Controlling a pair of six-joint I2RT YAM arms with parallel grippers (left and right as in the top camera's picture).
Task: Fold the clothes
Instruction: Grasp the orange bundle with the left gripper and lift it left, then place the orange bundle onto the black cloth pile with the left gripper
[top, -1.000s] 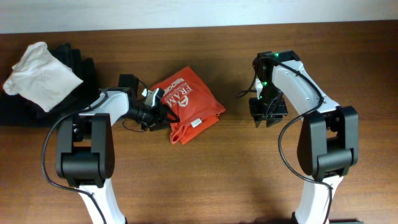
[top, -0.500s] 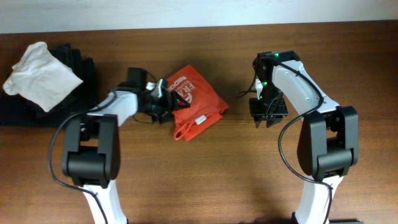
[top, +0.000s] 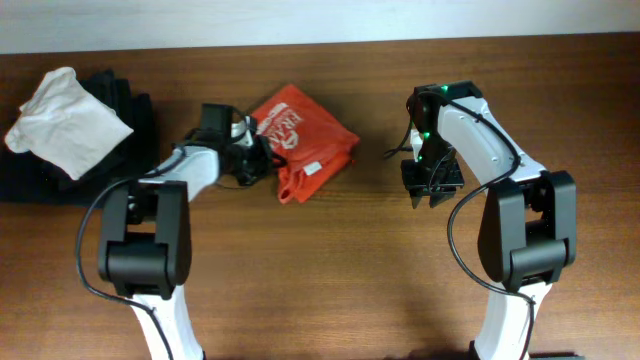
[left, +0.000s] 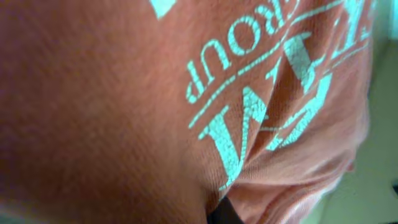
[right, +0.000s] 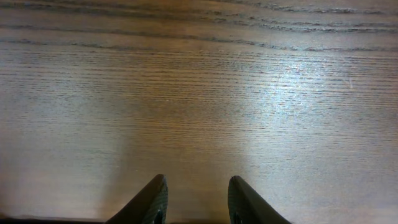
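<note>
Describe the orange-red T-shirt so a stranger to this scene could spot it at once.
On the wooden table, look between the two arms, toward the far edge. The T-shirt lies there bunched, the left gripper at its left edge. It is the only orange-red item, with white lettering, unlike the white cloth and black garments piled far left.

Pressed right against the left gripper (top: 266, 160), the T-shirt (left: 124, 112) fills the wrist view as a soft blur. Its white lettering is cut off at the top and right edges, and the fingers pinching it are buried in the cloth, save a dark sliver at the bottom edge. From above, that lettering is too small to read; in the right wrist view, only the tips of the right gripper's fingers (right: 152, 198) show, the rest cut off below.
</note>
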